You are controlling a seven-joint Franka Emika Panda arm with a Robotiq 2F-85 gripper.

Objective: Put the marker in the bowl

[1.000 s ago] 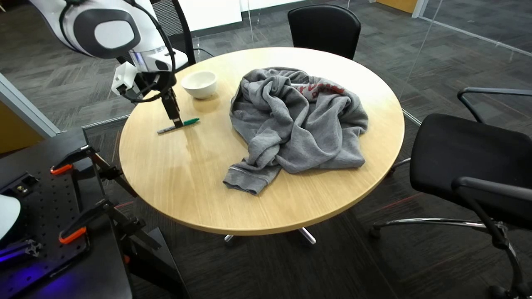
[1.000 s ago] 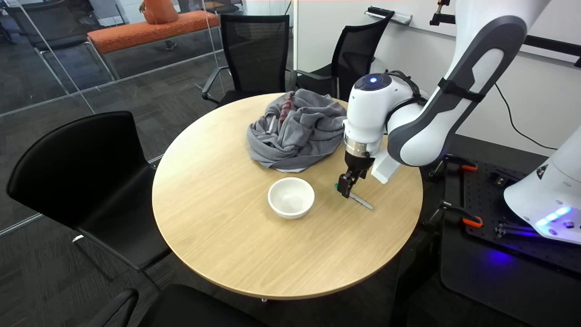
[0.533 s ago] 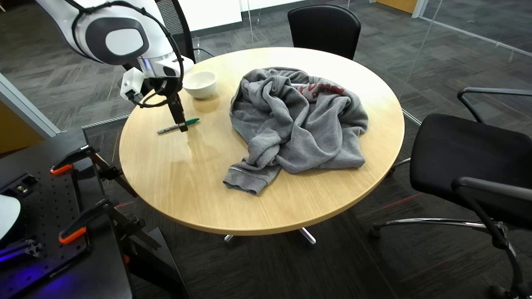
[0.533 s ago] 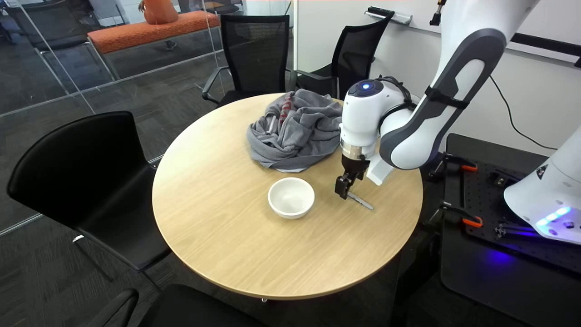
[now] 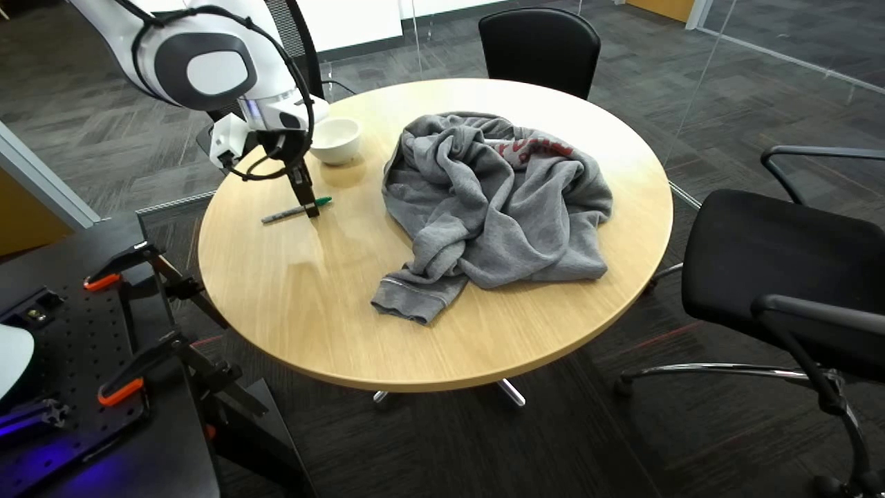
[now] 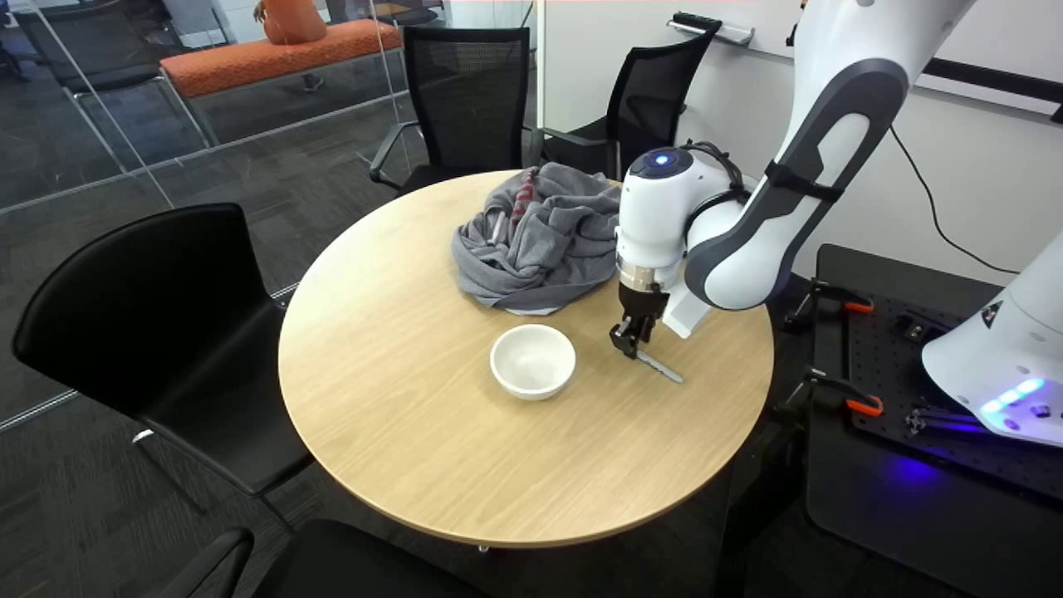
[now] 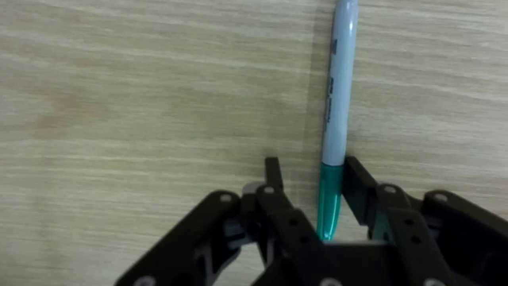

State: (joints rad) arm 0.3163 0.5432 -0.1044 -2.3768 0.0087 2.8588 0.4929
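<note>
Wrist view: gripper (image 7: 312, 171) part-spread astride green-capped marker (image 7: 338, 107), nothing held. Gray sweatshirt (image 5: 498, 200) bunched nearby, clear of white bowl (image 6: 532, 363).

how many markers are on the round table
1: the marker lies flat on the round table, its green cap between the open jaws of the gripper. Any under the grey sweatshirt would be hidden.

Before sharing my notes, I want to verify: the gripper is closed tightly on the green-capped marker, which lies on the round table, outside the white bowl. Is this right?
Not quite. The gripper is open: the wrist view shows a gap between the green-capped marker and the finger on the picture's left. The marker does lie on the round table, outside the white bowl.
</note>
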